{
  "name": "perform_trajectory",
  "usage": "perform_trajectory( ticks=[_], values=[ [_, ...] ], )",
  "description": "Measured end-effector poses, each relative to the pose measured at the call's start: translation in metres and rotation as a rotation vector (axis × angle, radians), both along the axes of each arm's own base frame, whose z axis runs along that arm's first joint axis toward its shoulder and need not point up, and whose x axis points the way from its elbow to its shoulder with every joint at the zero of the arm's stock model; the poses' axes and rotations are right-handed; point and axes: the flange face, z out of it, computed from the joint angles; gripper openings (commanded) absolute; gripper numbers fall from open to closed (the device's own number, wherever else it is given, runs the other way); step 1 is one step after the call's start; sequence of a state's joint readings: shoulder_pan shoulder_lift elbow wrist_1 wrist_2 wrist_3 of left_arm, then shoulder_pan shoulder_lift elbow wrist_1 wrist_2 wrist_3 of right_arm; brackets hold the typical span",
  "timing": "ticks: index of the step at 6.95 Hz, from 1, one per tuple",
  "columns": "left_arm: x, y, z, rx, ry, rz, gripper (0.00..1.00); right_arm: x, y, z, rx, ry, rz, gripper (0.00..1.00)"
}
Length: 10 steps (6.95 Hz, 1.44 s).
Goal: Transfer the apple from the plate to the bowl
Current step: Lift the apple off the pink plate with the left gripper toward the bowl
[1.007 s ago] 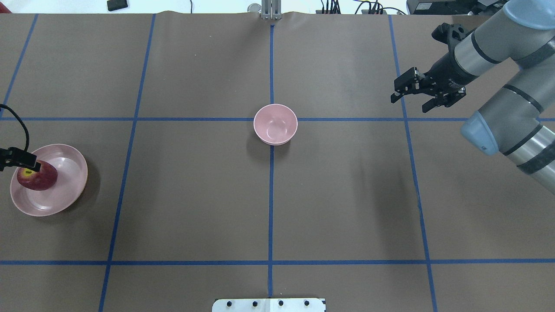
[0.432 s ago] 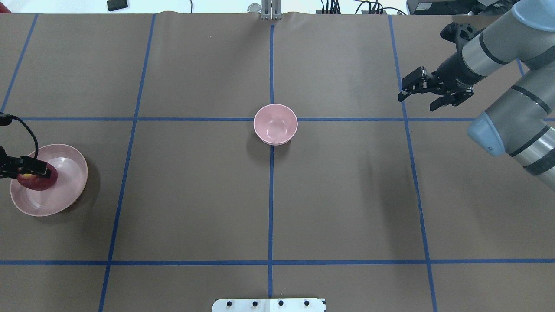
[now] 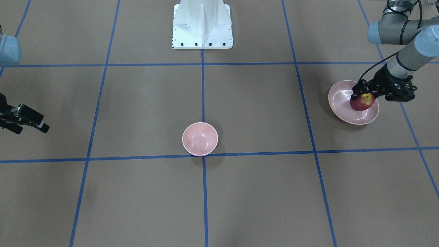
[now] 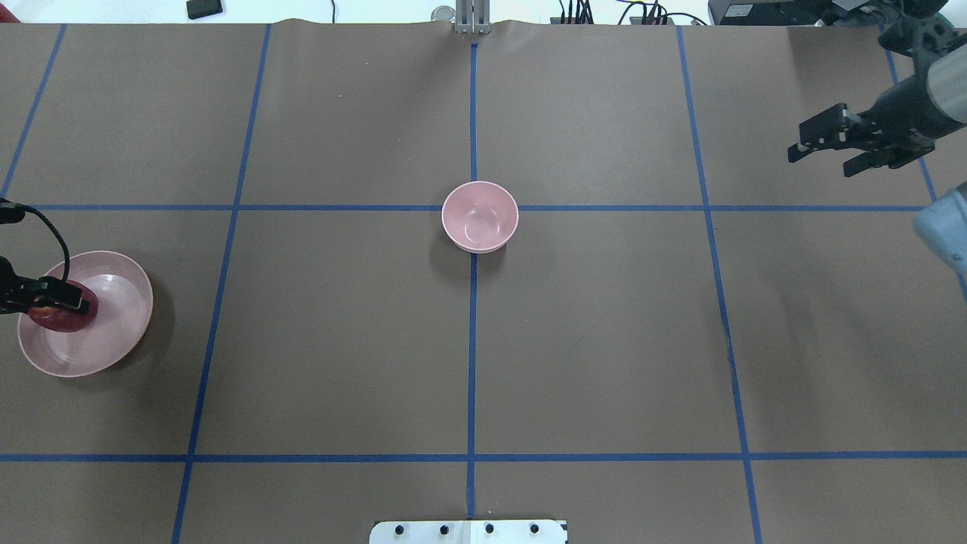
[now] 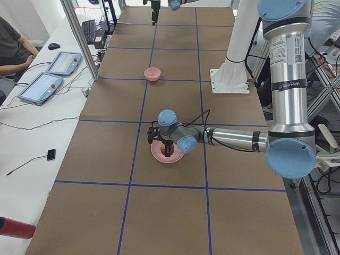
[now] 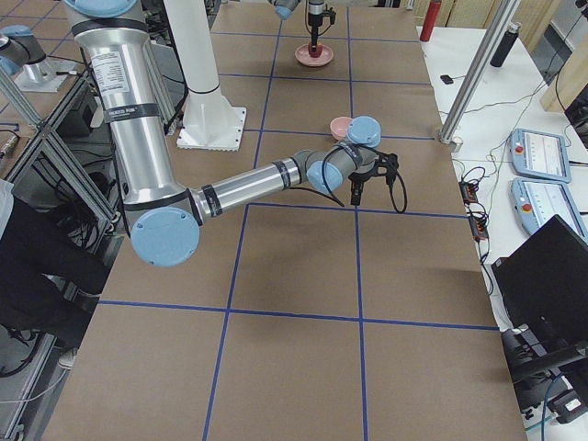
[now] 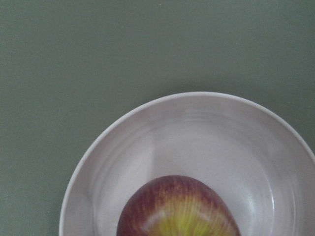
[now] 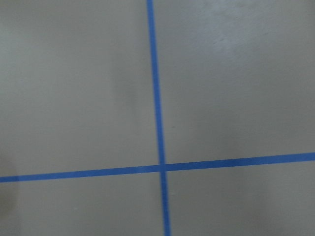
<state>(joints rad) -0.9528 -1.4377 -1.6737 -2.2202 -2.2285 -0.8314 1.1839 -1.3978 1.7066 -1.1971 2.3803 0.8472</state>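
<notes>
The dark red apple (image 4: 59, 320) lies in the pale pink plate (image 4: 113, 340) at the table's left edge. My left gripper (image 4: 57, 306) is low over the apple with its fingers down on either side of its top. It looks open, and the apple rests in the plate. In the front view the left gripper (image 3: 364, 94) stands over the apple (image 3: 360, 103) and the plate (image 3: 337, 99). The left wrist view shows the apple (image 7: 177, 209) in the plate (image 7: 197, 132). The small pink bowl (image 4: 480, 217) stands empty at the table's centre. My right gripper (image 4: 820, 161) is open and empty at the far right.
Blue tape lines cross the brown table cover. The robot's white base plate (image 4: 468, 532) is at the near edge. The bowl also shows in the front view (image 3: 200, 139). An operator sits beside the table with tablets (image 5: 42, 87) in the exterior left view.
My left gripper has come down over the apple and now covers its top. My right arm has drawn back to the right, away from the centre.
</notes>
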Motion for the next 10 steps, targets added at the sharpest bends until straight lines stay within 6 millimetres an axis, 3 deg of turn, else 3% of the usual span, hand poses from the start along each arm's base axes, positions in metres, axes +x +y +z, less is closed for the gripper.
perform_trajectory(
  ticks=[1,3,4,6,7,8,10],
  values=[
    [0.001,-0.001,-0.003,0.001,0.005,0.003,0.0,0.017,0.007,0.014,0.011,0.015,0.002,1.0],
    [-0.001,-0.002,-0.04,-0.006,0.094,0.039,0.0,0.034,0.018,0.029,0.012,0.029,0.008,1.0],
    [-0.004,-0.005,-0.075,-0.006,0.124,0.038,0.0,0.046,0.024,0.041,0.025,0.043,0.002,1.0],
    [0.014,-0.035,-0.18,-0.042,0.15,-0.016,0.0,0.079,0.038,0.072,0.064,0.076,-0.016,1.0],
    [0.038,-0.048,-0.233,-0.055,0.174,-0.05,0.0,0.093,0.045,0.088,0.079,0.092,-0.028,1.0],
    [0.075,-0.051,-0.283,-0.068,0.189,-0.068,0.0,0.1,0.048,0.101,0.089,0.106,-0.043,1.0],
    [0.171,-0.059,-0.394,-0.087,0.11,-0.122,0.0,0.104,0.049,0.115,0.091,0.116,-0.058,1.0]
  ],
)
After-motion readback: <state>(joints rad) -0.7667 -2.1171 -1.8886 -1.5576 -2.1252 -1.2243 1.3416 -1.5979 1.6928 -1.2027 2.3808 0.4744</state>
